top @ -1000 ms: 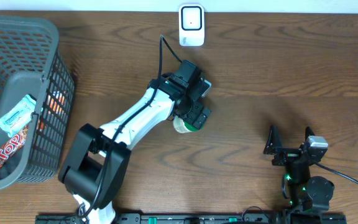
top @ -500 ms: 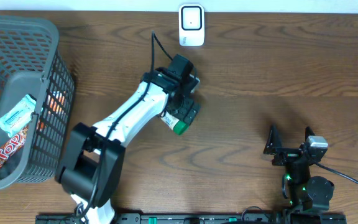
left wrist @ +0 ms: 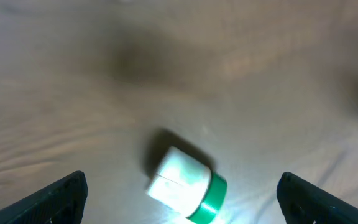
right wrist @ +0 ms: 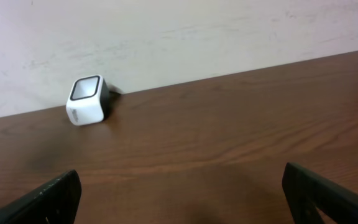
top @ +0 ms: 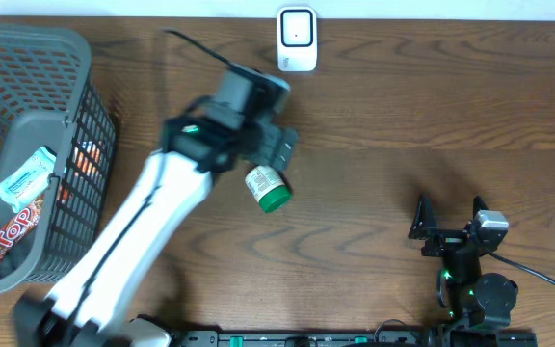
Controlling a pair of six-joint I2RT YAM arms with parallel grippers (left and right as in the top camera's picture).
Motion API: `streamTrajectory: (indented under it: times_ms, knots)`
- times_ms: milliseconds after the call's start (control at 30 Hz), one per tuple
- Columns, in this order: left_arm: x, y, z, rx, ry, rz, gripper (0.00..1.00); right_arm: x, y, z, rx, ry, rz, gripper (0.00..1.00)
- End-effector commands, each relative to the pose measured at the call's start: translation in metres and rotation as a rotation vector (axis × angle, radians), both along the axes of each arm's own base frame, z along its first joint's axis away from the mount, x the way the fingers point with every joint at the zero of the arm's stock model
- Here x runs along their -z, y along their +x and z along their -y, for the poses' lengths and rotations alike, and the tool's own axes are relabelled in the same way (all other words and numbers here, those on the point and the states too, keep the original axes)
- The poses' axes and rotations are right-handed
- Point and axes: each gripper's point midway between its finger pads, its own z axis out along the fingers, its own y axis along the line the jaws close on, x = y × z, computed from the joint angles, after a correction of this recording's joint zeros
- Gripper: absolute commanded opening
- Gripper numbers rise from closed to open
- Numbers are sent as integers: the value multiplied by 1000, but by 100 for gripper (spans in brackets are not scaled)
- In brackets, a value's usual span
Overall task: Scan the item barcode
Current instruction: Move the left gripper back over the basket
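My left claw (top: 276, 146) hangs wide open and empty. The small white plastic bottle with a green cap (left wrist: 188, 186) lies on its side just below it, touching neither finger. The white cube-shaped scanner (top: 297, 40) sits beyond. My right claw (top: 449, 214), also wide open, holds nothing.

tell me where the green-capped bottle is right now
In the overhead view the green-capped bottle lies on its side on the table near the centre, beside the open left gripper, with the white scanner beyond.

Matt wood-grain table (top: 403, 116), plastic mesh basket (top: 27, 40); glossy plastic scanner (top: 297, 39)
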Motion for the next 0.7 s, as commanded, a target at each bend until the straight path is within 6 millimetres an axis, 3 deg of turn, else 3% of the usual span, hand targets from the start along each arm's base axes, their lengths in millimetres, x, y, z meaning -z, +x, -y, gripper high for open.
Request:
streamTrajectory:
  times_ms: [0,67,100,133,200,300,467,600,667]
  knots:
    - [-99,8,-59,-244,-131,218,98,1,0,-1,-3,-12,0,99]
    - [-136,4,-94,-346,-181,305,98,1,0,-1,-3,-11,0,99]
    - [-160,-2,-125,-428,-203,370,98,1,0,-1,-3,-11,0,99]
    - [-171,-6,-143,-478,-210,404,98,1,0,-1,-3,-11,0,99]
    - [-191,-19,-187,-602,-211,472,98,1,0,-1,-3,-11,0,99]
    - [-199,-38,-246,-789,-179,515,98,1,0,-1,-3,-11,0,99]
    - [-169,-69,-328,-1132,-164,407,98,1,0,-1,-3,-11,0,99]
    - [-125,-88,-374,-1485,-309,237,98,1,0,-1,-3,-12,0,99]
    - [-87,-98,-396,-1687,-385,90,98,1,0,-1,-3,-12,0,99]
